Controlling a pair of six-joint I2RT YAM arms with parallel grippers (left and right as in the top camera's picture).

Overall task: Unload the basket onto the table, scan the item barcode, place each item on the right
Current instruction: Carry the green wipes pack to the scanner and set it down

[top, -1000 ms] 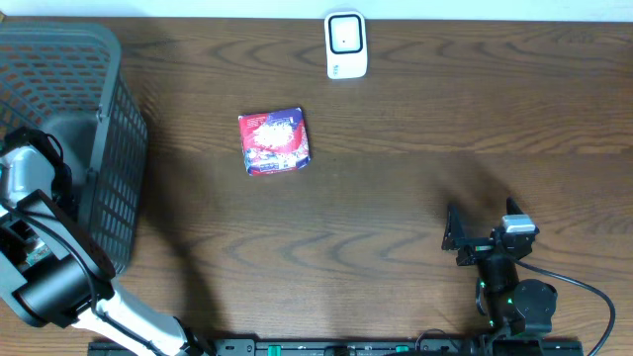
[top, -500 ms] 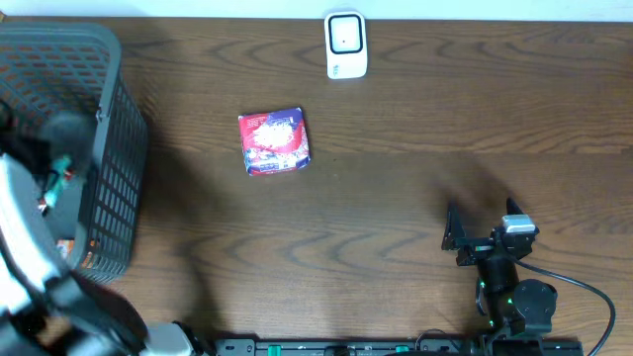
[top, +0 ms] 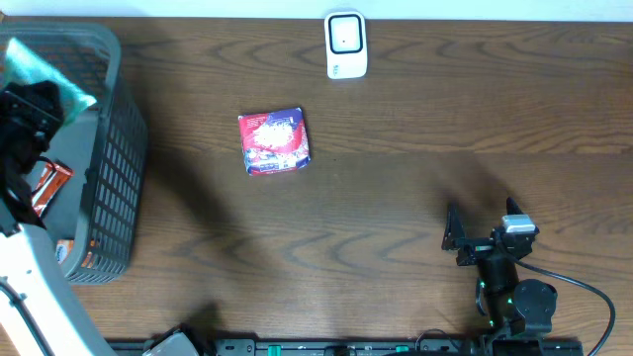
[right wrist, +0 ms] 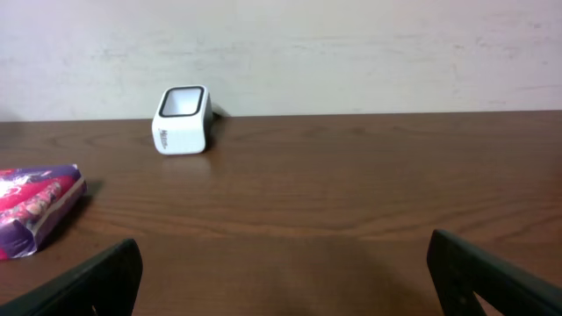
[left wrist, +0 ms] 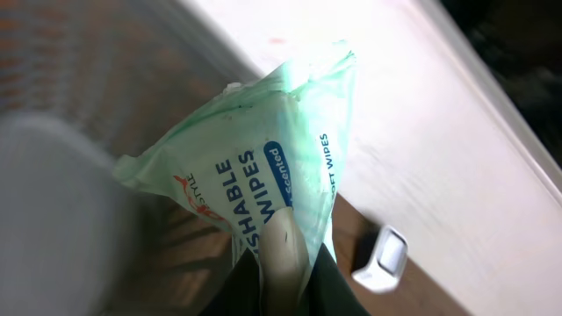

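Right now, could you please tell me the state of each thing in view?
Wipes: held over the basket.
Left pincer: shut on the wipes.
Right pincer: open, empty.
Basket: upright, packets inside.
Red pack: flat on the table.
Scanner: upright, far table edge.

You've got a dark wood-grain table [top: 396, 198], smooth with a low sheen. The basket [top: 114, 178] is grey plastic mesh, matt. The wipes pack [left wrist: 263, 167] is thin pale-green plastic film, crinkled, slightly glossy. The scanner [top: 346, 44] is smooth white plastic with a dark shiny window. The red packet [top: 275, 141] has a glossy printed wrapper.
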